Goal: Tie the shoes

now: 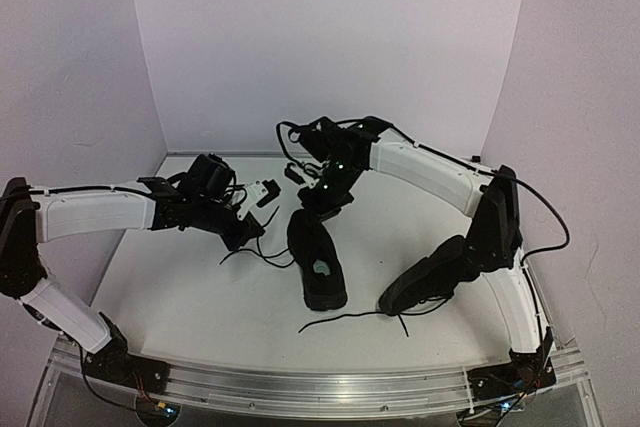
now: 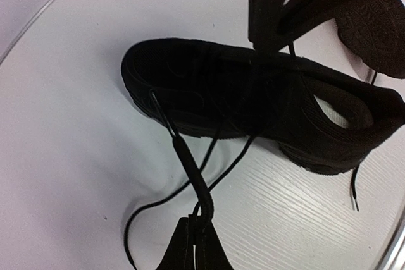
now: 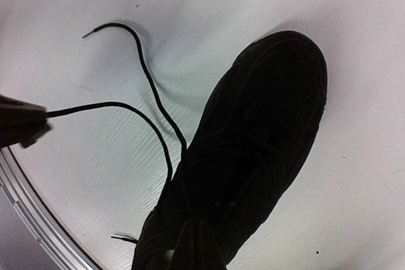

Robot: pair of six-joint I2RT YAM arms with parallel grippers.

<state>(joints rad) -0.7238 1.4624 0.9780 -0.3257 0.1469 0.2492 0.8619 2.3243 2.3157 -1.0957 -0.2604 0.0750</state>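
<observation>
Lying on the table (image 1: 200,297), two shoes are counted: the centre shoe (image 1: 318,267) is aligned near-to-far, toe toward the back wall; the second shoe (image 1: 425,282) is laid diagonally to its right. One lace (image 2: 183,153) is pinched by the left gripper (image 2: 201,216). The right gripper (image 3: 199,229) is clenched over the centre shoe; its catch cannot be told.

Two black shoes are on the one counter (image 1: 200,292): the middle shoe (image 1: 312,242) and the right-hand shoe (image 1: 425,285). One pale insole label (image 1: 322,269) shows. Two lace strands (image 3: 149,83) leave the middle shoe. There are two arms, the left arm (image 1: 95,212) and the right arm (image 1: 430,172), and two end effectors, the left end effector (image 1: 252,234) and the right end effector (image 1: 320,209).
</observation>
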